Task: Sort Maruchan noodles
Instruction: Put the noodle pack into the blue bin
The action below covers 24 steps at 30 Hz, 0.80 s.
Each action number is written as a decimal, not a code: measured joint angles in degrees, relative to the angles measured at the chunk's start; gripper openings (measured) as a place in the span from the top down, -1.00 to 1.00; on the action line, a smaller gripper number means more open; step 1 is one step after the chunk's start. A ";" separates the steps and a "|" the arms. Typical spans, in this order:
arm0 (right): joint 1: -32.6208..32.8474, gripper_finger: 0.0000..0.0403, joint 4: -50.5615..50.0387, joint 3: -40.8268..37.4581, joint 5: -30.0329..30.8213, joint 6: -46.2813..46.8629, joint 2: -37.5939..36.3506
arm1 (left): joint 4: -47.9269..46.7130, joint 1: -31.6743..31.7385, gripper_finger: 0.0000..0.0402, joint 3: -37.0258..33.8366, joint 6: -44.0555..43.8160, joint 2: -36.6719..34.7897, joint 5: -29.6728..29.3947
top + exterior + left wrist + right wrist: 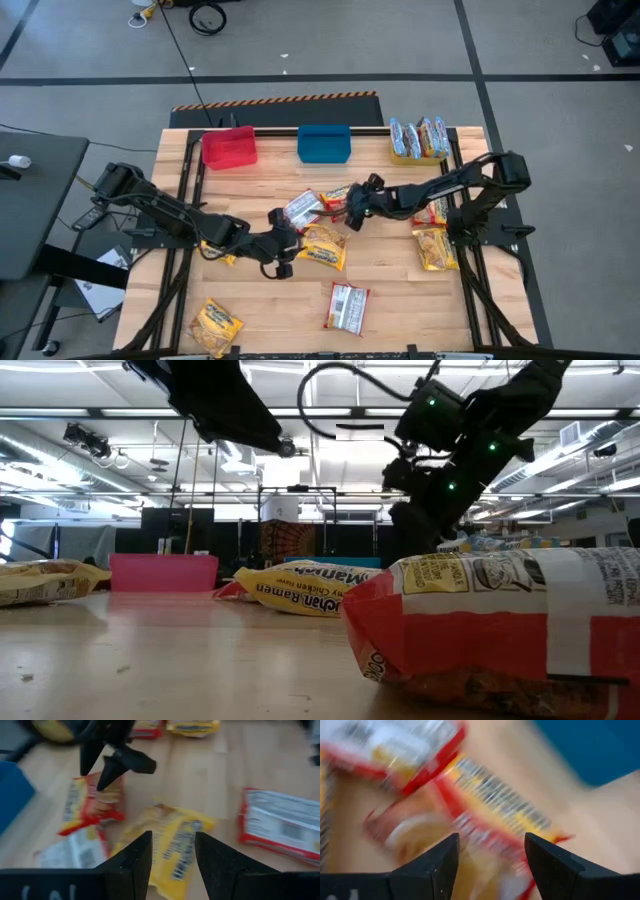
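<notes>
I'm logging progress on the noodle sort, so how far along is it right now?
Done: several pale blue-silver packets sit together in a bin at the table's far right corner. The red bin and blue bin look empty.

In hand: the right gripper, open, is over a red packet; the left gripper, open, is beside a yellow packet.

Left: other loose packets across the table.

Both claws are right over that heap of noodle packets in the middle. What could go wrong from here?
The right gripper is over a red packet that touches a white-faced one, so it might pinch or drag both. The left gripper, open over the yellow packet, sits close by, so the arms could bump.
</notes>
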 joint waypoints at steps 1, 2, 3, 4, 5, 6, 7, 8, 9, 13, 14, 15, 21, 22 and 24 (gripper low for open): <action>0.30 -0.14 -1.12 0.31 -2.85 0.91 0.47 | -0.77 -0.61 0.24 0.00 -0.91 -0.56 0.28; 0.74 -0.14 -2.26 0.54 -5.53 1.93 0.64 | -1.92 -1.23 0.24 0.00 -2.23 -1.24 0.37; 1.19 -0.14 -3.29 0.88 -8.49 2.70 0.58 | -2.60 -1.77 0.24 0.00 -3.09 -1.69 0.34; 1.76 -0.14 -4.26 1.26 -11.86 3.39 0.27 | -3.21 -2.26 0.24 0.00 -3.74 -2.21 0.37; 2.47 -0.13 -5.70 1.64 -14.73 3.65 -0.24 | -4.25 -2.86 0.24 0.00 -4.10 -2.74 0.13; 3.37 -0.13 -7.27 2.02 -17.71 3.71 -0.92 | -4.84 -3.39 0.24 0.00 -4.26 -3.30 -0.38; 4.28 -0.13 -8.61 2.45 -20.00 3.69 -1.77 | -4.63 -3.78 0.24 0.02 -4.26 -3.53 -0.91; 5.15 -0.13 -9.88 2.82 -21.43 3.21 -2.70 | -4.54 -4.03 0.24 0.07 -3.93 -3.59 -1.45; 6.00 -0.13 -10.27 3.25 -21.84 1.99 -3.87 | -4.64 -4.25 0.24 0.09 -3.44 -3.57 -1.90; 7.57 -0.13 -6.62 4.74 -18.03 -5.76 -8.45 | -4.47 -4.23 0.24 0.09 -2.95 -3.41 -2.54; 7.23 -0.13 -6.10 4.62 -16.77 -7.09 -8.71 | -4.51 -3.97 0.24 0.09 -3.00 -3.34 -2.70; 6.56 -0.13 -5.62 4.50 -16.49 -8.22 -8.77 | -4.59 -3.78 0.24 0.07 -3.04 -3.28 -2.94; -0.34 -0.14 -4.13 4.48 -23.94 -9.33 -4.86 | -3.94 -3.12 0.24 0.07 -3.45 -3.27 -3.92; -1.37 -0.15 -4.33 4.42 -25.91 -9.61 -3.60 | -3.96 -3.12 0.24 0.07 -3.43 -3.27 -3.92; -3.18 -0.18 -3.58 4.46 -30.05 -10.05 -1.03 | -4.01 -3.12 0.24 0.07 -3.43 -3.27 -3.92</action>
